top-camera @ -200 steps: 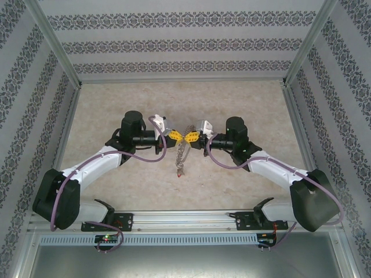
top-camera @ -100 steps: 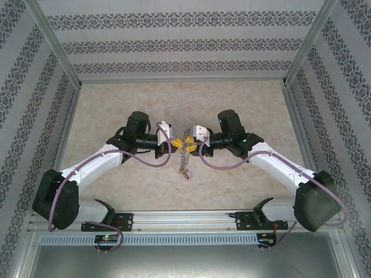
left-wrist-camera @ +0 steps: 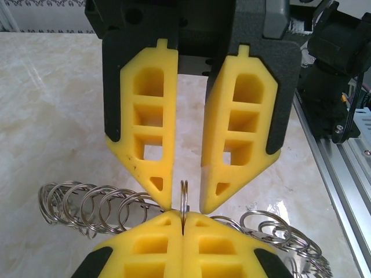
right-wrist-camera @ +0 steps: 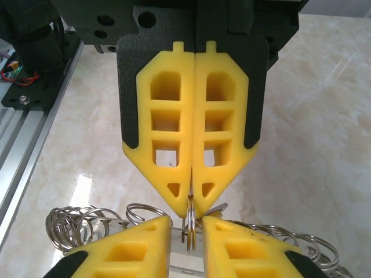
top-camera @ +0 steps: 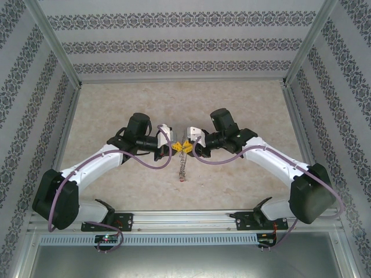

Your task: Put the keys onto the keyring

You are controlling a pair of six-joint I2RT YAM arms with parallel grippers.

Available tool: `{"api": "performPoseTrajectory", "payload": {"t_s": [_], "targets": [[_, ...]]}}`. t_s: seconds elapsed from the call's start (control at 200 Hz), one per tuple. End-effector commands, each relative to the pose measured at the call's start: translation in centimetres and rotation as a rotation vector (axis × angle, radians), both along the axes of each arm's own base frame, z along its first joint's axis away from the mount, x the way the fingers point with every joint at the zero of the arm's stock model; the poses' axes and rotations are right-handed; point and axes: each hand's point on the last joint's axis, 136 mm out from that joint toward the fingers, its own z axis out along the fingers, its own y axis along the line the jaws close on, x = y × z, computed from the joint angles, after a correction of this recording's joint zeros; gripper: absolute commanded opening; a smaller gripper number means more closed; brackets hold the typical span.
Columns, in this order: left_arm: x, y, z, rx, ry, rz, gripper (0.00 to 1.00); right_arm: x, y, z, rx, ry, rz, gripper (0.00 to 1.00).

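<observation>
Seen from above, your two arms meet over the middle of the table (top-camera: 116, 110).

On the left, your left gripper (top-camera: 177, 147) is clamped tight, its yellow fingers pressed together on one thin loop (left-wrist-camera: 184, 198) of the keyring (left-wrist-camera: 95, 204). The loop stands on edge between the pads. The rest of the keyring spreads to both sides as a row of small silver rings. In the top view it trails as a chain toward the near edge. At its lower end is a small reddish speck (top-camera: 182, 179), possibly one of the keys, but too small to tell.

On the right, your right gripper (top-camera: 190, 145) faces the left one tip to tip. Its jaws stand a little apart, one finger on either side of that same loop with a sliver of gap each side, so it holds nothing.

A second ago both sets of yellow tips were pressed together farther up the table. Since then the right one has let go. The pair has come nearer the bases, and the chain reaches lower. The left alone now carries the keyring. I judge the right is re-gripping the loop, perhaps to pry it open. Neither gripper holds a key, so threading has not begun.
</observation>
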Motion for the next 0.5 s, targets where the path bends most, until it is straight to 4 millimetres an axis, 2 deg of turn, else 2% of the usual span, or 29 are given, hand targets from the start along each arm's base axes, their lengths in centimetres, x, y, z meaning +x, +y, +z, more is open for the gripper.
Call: {"api": "performPoseTrajectory", "payload": {"t_s": [0.0, 0.05, 0.145, 0.275, 0.495], "targets": [[-0.4, -0.7, 1.6, -0.038, -0.046, -0.047, 0.0, 0.0, 0.6, 0.7, 0.005, -0.003, 0.017, 0.2], [-0.3, -0.7, 1.6, -0.037, -0.042, -0.043, 0.0, 0.0, 0.6, 0.6, 0.002, -0.001, 0.017, 0.16], [-0.2, -0.7, 1.5, -0.032, -0.036, -0.038, 0.0, 0.1, 0.6, 0.7, 0.005, 0.001, 0.014, 0.0], [0.1, -0.6, 1.3, -0.036, -0.021, -0.011, 0.12, 0.3, 0.6, 1.8, 0.059, -0.002, 0.0, 0.0], [0.5, -0.2, 1.0, -0.059, 0.002, 0.03, 0.19, 2.0, -0.4, 5.4, 0.245, 0.016, -0.098, 0.0]]}}
